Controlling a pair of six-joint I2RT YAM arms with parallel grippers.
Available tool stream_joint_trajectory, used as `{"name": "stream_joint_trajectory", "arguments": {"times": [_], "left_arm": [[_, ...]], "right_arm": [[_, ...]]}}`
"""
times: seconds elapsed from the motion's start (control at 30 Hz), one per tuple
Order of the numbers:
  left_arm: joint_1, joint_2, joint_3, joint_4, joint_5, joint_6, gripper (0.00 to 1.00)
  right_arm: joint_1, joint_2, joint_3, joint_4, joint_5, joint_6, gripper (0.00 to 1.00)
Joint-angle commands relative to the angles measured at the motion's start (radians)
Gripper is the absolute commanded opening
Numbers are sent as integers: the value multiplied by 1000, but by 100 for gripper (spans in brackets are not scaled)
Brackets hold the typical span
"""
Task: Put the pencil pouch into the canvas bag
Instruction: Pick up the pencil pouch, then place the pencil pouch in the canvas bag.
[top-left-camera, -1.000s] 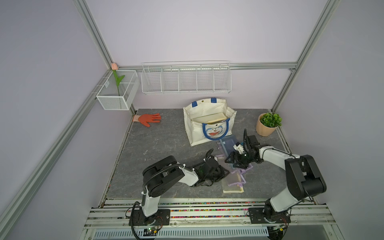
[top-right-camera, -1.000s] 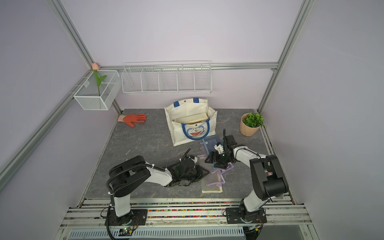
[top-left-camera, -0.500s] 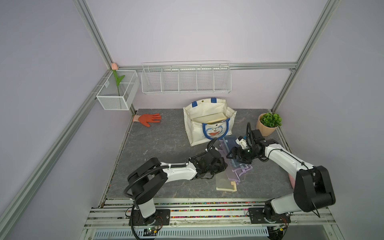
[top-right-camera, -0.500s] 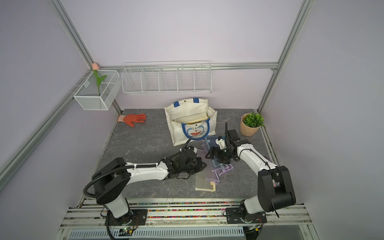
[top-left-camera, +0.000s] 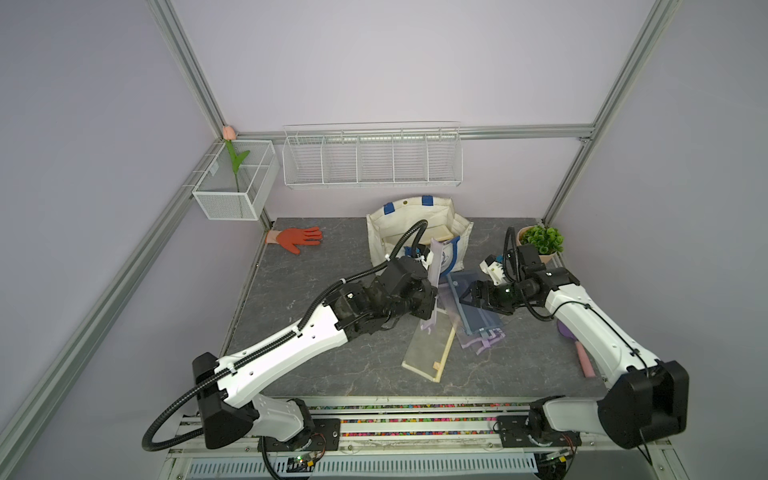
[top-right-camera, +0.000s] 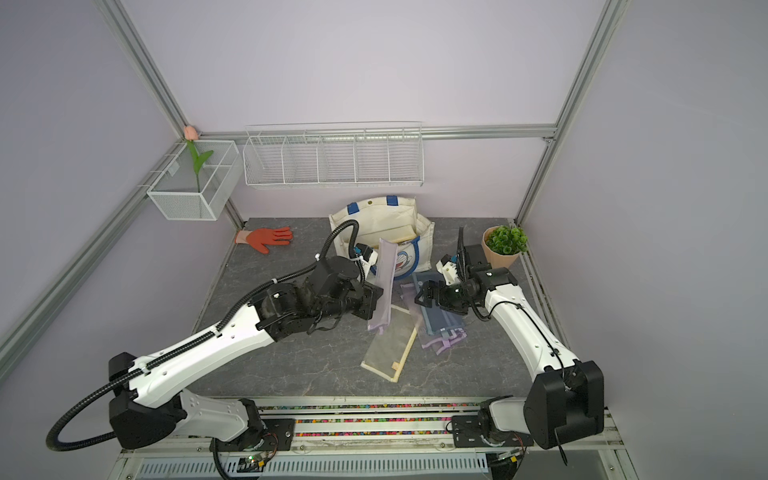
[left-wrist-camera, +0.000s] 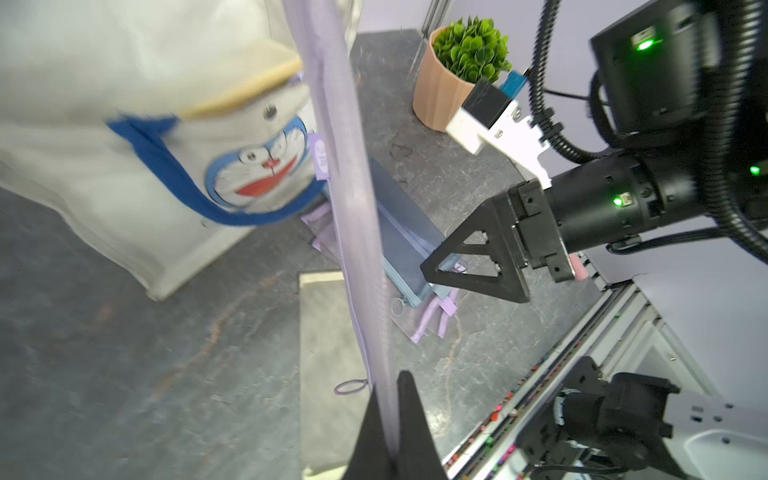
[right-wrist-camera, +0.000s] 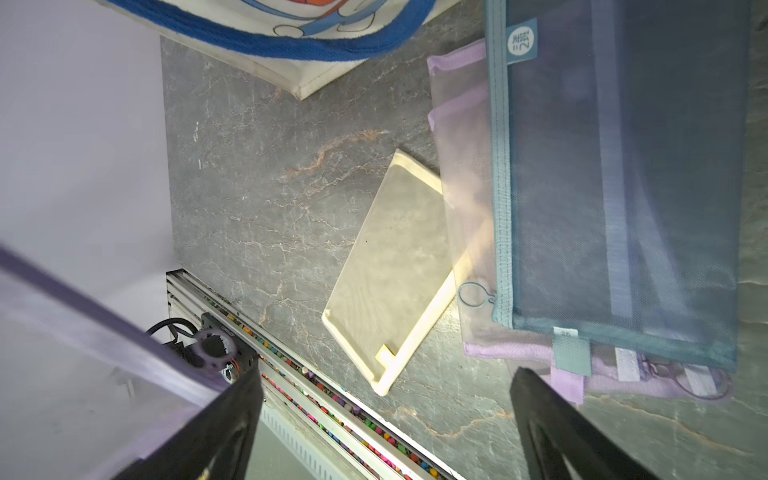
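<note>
Top view: the left gripper (top-left-camera: 432, 302) is clamped on the purple pencil pouch (top-left-camera: 434, 270), held on edge in the air just in front of the canvas bag (top-left-camera: 397, 232), not over its opening. The danger, as I judge it: the pinch sits toward the pouch's lower end, so the long free part could flop, snag the bag's front rim or slip loose. The left arm stretches long and high toward the bag.

Left wrist view: jaws tight on the thin mesh, and the right gripper (left-wrist-camera: 457, 266) is close beside it. A sideways swing could clip it.

Right wrist view: that gripper is spread wide and empty above a blue pouch (right-wrist-camera: 623, 187) and a cream pouch (right-wrist-camera: 395, 270) lying in front of the bag.
</note>
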Motion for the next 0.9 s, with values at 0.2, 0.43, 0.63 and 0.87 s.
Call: {"name": "stream_joint_trajectory", "arguments": {"times": [0.2,0.43,0.63,0.87], "left_arm": [[22,114,236,-162,-338,451,0],[109,256,470,-105,-383,677,0],[162,390,637,21,-440,951,0],[227,573,734,83,-367,1083,0]], "right_arm": [[4,4,32,2,-14,-19,95],[4,-8,29,8,-23,-22,95],[3,-19,11,13,-34,-26,95],[4,-26,-1,16,-38,-31,95]]}}
